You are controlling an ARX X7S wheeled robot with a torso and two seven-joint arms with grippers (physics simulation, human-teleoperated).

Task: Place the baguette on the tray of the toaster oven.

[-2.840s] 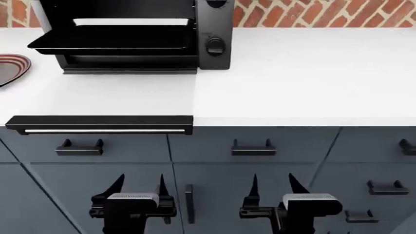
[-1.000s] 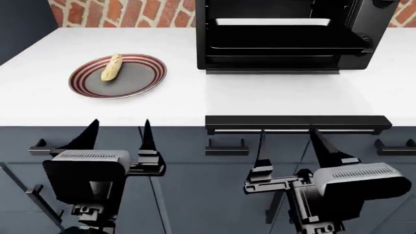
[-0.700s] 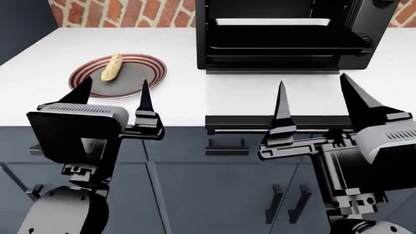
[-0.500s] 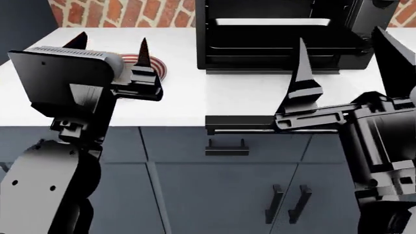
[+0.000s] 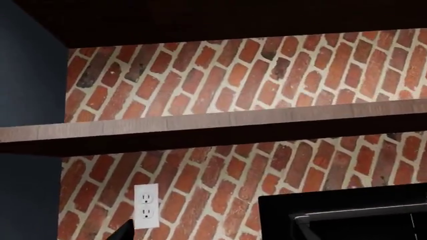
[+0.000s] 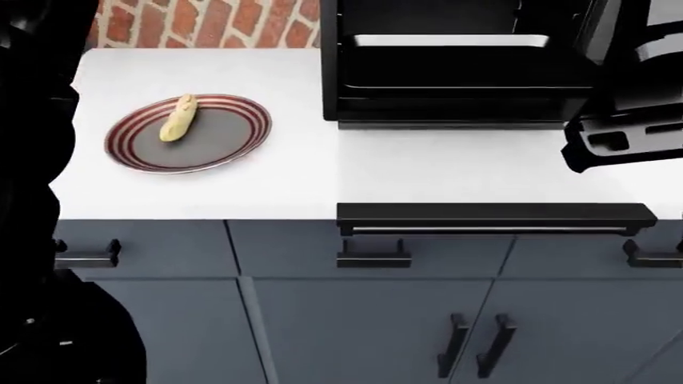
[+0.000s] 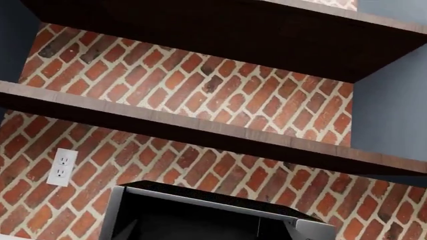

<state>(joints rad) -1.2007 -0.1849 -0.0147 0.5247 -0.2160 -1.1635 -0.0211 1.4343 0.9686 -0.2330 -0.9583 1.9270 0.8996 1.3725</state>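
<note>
The baguette (image 6: 178, 118) lies on the left part of an oval grey plate (image 6: 219, 140) with red rings. To its right stands the black toaster oven (image 6: 353, 100), and the black tray (image 6: 459, 70) sits in its cavity. My left arm (image 6: 32, 160) fills the head view's left edge and my right arm (image 6: 625, 132) shows at the right edge; neither shows its fingertips there. My left gripper (image 5: 212, 235) faces the brick wall, both fingertips (image 5: 123, 233) showing at the bottom edge, apart, open. My right gripper (image 7: 200, 234) faces the toaster oven's top (image 7: 220, 200), its fingers dim and apart, empty.
The oven's door (image 6: 497, 214), with a silver bar, lies open flat over the white counter's (image 6: 309, 176) front edge. Grey drawers (image 6: 369, 256) lie below. A wooden shelf (image 5: 213, 125) and a wall outlet (image 5: 146, 205) are on the brick wall behind.
Both arms have risen from in front of the counter, and their fingers have left the head view. The baguette, plate and oven have not moved.
</note>
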